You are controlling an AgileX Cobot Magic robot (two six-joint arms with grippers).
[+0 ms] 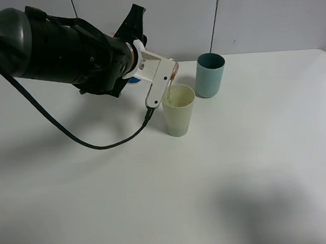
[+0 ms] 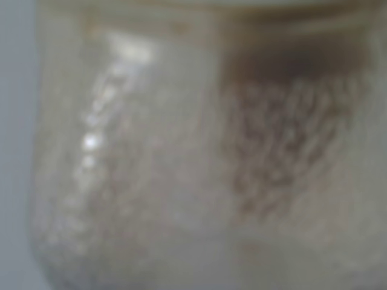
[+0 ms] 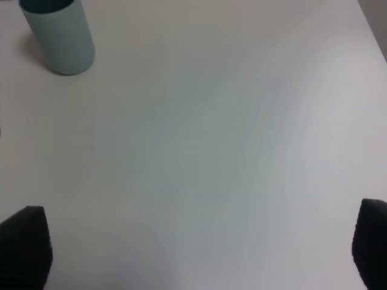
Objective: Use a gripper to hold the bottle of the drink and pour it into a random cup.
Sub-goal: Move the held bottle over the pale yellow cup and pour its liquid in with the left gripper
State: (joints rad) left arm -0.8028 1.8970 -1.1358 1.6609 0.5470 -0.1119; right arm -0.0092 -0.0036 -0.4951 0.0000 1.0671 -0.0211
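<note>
White counter (image 1: 242, 178) holds the cup (image 1: 178, 110) just under the left claw (image 1: 160, 76). That claw squeezes the tipped bottle (image 1: 173, 71), and drink (image 1: 169, 92) runs into the cup. Pouring is on, not done yet.

teal tumbler (image 1: 211, 74) near cup (image 1: 179, 109), open table (image 1: 258, 165) right

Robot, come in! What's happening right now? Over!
Left gripper shut on small clear plastic bottle, tilted. Thin brown drink streaming into tall pale yellow-green plastic cup. Right gripper open. Teal tumbler beside cup, apart.
</note>
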